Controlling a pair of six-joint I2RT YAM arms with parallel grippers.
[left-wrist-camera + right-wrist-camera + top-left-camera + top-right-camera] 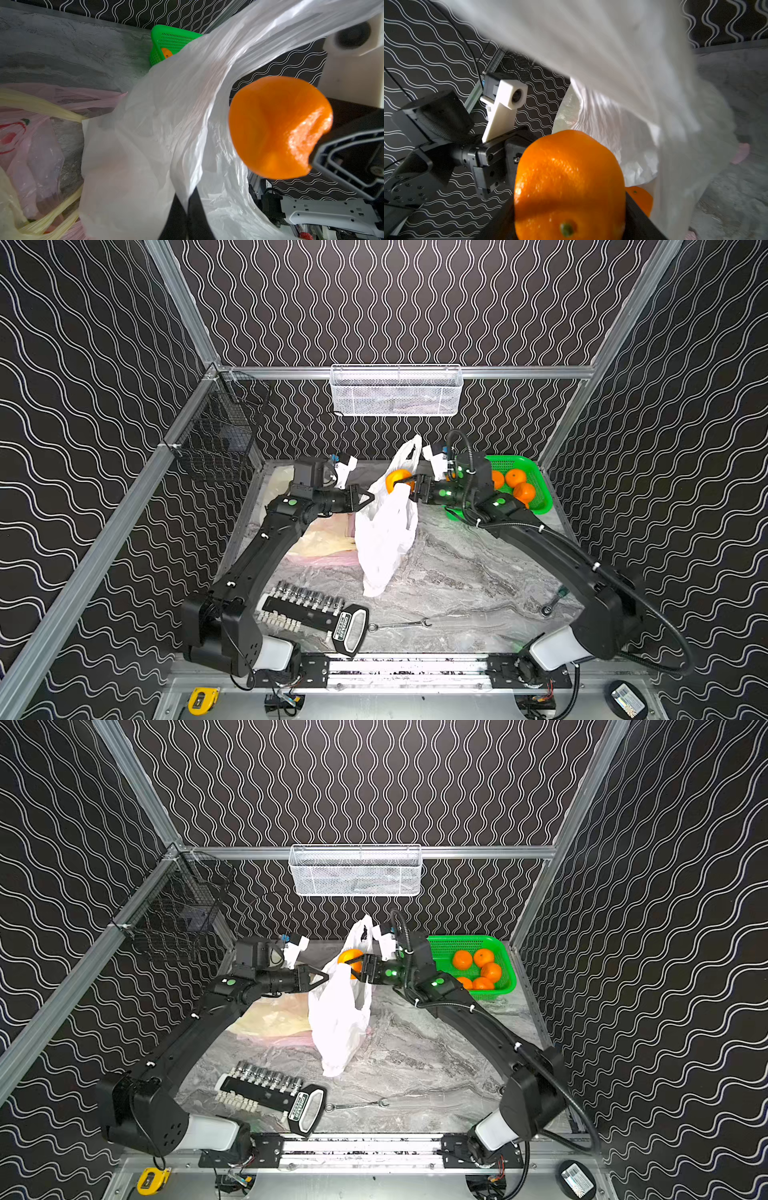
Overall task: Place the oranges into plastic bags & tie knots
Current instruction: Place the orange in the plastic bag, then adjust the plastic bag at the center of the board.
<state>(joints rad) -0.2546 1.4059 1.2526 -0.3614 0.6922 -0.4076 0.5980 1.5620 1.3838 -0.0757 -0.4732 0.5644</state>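
left gripper (367, 499): fingers closed tight, pinching the rim of the white bag (384, 531) and holding that side up
right gripper (402, 484): fingers spread part way, clamped on the held orange (390, 486) at the bag's open mouth, above the opening
white bag: upright on the marble table (457, 572), mouth open, one handle sticking up loose
second orange (640, 199): shows under the held one, next to the bag plastic; can't tell if it's inside the bag
green basket (446, 946): far right corner, behind the right arm, five oranges (483, 957) visible inside
yellowish bag (320, 547): flat on the table, left of the white bag
pink bag (332, 561): flat, partly under the yellowish one
white mesh basket (395, 391): hangs on the back rail, contents blurred
black wire basket (220, 435): on the left rail, dark object inside, can't identify
socket set (307, 605), wrench (399, 624): near table edge
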